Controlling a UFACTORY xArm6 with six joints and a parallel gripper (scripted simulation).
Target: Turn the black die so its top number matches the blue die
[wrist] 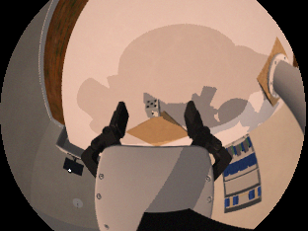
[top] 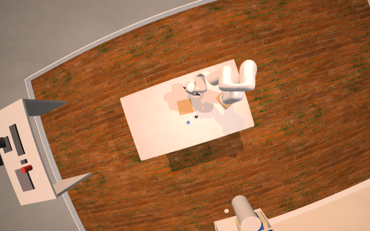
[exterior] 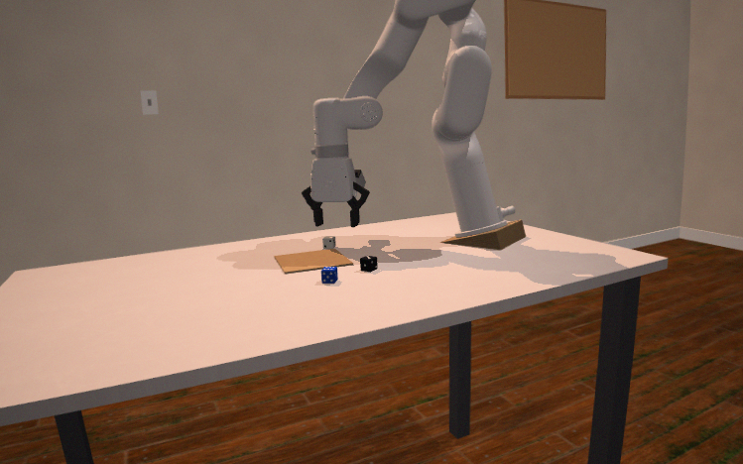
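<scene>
The black die [exterior: 368, 263] lies on the table just right of the tan mat [exterior: 312, 261], off the mat; it also shows in the overhead view [top: 196, 116]. The blue die [exterior: 329, 275] lies in front of the mat [top: 185, 106], also off it, and shows in the overhead view [top: 187, 122]. A grey die [exterior: 328, 242] stands at the mat's far edge and shows in the wrist view [wrist: 152, 104]. My gripper [exterior: 334, 219] is open and empty, hanging above the table over the grey die, well above the dice. Its fingers frame the grey die and the mat's corner [wrist: 158, 129] in the wrist view.
The arm's base stands on a tan wedge block [exterior: 486, 235] at the table's far right. The table's edges lie far from the dice. A corkboard [exterior: 555, 49] hangs on the wall behind.
</scene>
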